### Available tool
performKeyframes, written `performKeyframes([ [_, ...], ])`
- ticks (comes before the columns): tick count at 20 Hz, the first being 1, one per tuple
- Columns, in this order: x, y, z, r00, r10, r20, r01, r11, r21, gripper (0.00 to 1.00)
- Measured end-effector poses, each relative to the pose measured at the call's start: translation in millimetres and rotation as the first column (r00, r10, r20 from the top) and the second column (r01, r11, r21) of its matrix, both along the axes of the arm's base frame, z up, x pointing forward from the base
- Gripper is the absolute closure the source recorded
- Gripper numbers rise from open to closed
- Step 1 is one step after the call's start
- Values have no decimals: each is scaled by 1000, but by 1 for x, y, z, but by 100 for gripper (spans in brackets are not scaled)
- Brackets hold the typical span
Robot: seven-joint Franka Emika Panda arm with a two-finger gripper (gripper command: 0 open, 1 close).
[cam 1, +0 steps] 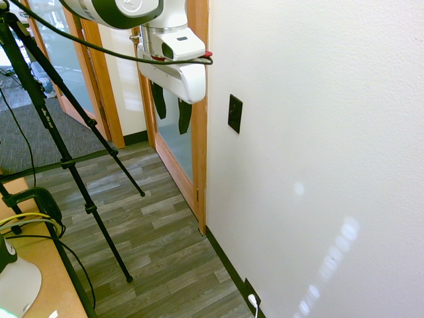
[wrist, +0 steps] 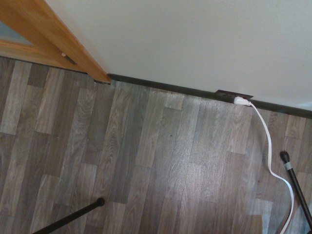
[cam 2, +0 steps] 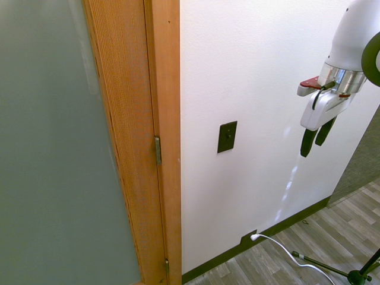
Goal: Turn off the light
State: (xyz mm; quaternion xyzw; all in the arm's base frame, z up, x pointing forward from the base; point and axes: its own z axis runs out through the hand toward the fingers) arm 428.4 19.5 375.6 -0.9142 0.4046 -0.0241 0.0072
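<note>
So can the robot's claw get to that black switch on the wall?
Probably yes. The claw hangs in open air, apart from the wall, with its fingers pointing down. Nothing stands between it and the black switch; it would have to move across and turn toward it.

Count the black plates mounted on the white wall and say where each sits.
2. The black upright rectangular switch plate sits mid-wall beside the wooden door frame; the black outlet plate, holding a white plug, sits at the baseboard.
</note>
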Motion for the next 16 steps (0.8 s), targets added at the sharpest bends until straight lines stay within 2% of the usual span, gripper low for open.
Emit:
performKeyframes([
  [2,1,0,-1,1000,3,0,-3,1000,0,0],
  [4,9,2,-2,999,3,39,-4,1000,2,0],
  [9,69,24,-5,989,9,144,-13,1000,25,0],
  [12,104,36,-13,972,-8,235,-7,998,65,0],
  [16,126,47,-47,941,-45,334,13,995,98,0],
])
